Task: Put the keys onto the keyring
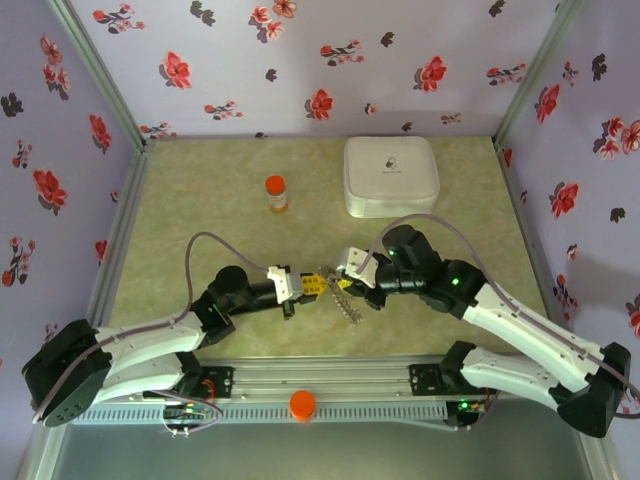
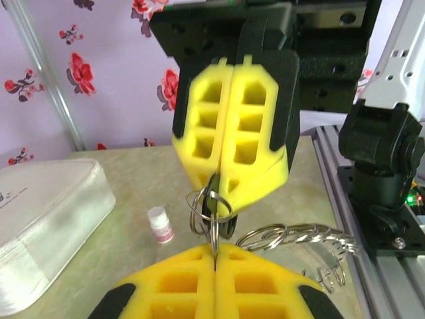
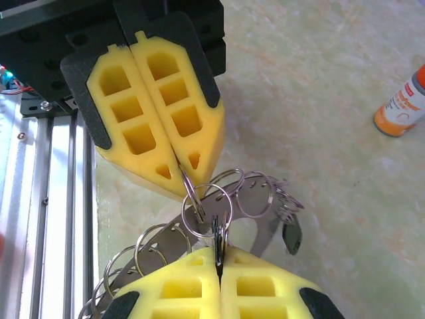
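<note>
1. Top external view: we note a green table (image 1: 200, 210) with a white case (image 1: 391, 176) at its back right.
2. Left gripper (image 1: 312, 286) and right gripper (image 1: 343, 279) meet tip to tip at mid-table, each clamped tight on the keyring's wire loops.
3. Keyring (image 1: 347, 303) hangs between the tips and trails toward the near edge.
4. Orange bottle (image 1: 276, 194) stands upright, left of the case.
5. One dark key (image 3: 291, 237) dangles from the keyring.

The blurred white rounded-square plastic case (image 2: 46, 219) is cut by the left edge of the left wrist view; in the right wrist view, the orange bottle (image 3: 400, 106) by the right and the grey looped keyring (image 3: 262, 232) by the bottom.
</note>
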Controlling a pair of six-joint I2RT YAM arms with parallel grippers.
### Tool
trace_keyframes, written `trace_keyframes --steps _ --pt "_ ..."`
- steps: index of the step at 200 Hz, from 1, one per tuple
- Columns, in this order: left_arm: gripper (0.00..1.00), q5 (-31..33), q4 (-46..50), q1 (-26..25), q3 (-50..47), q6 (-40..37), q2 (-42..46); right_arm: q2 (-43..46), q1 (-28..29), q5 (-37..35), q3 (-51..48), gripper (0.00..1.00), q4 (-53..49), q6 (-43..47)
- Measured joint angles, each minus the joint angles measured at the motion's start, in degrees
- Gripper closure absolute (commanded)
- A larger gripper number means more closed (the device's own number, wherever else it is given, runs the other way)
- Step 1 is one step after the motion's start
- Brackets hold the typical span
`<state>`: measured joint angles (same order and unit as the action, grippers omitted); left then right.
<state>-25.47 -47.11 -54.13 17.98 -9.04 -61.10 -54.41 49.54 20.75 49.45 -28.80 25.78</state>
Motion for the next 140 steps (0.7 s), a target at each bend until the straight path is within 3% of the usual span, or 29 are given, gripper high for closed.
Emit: trace_keyframes --steps 56,88,115,140 --pt "1.00 2.69 5.11 0.00 1.27 -2.14 0.00 -0.13 0.13 -1.79 0.00 1.00 -0.02 0.17" --pt "0.54 5.09 5.51 -0.04 1.60 -3.26 0.00 -0.24 0.13 -3.02 0.00 1.00 -0.02 0.17" --pt "0.48 9.44 2.60 -0.04 1.09 -3.58 0.22 -0.48 0.13 -4.02 0.02 1.00 0.04 0.22" --pt "0.44 20.06 -5.05 -0.04 -3.98 -3.58 2.86 -1.73 0.13 -5.09 0.44 1.00 0.24 0.59"
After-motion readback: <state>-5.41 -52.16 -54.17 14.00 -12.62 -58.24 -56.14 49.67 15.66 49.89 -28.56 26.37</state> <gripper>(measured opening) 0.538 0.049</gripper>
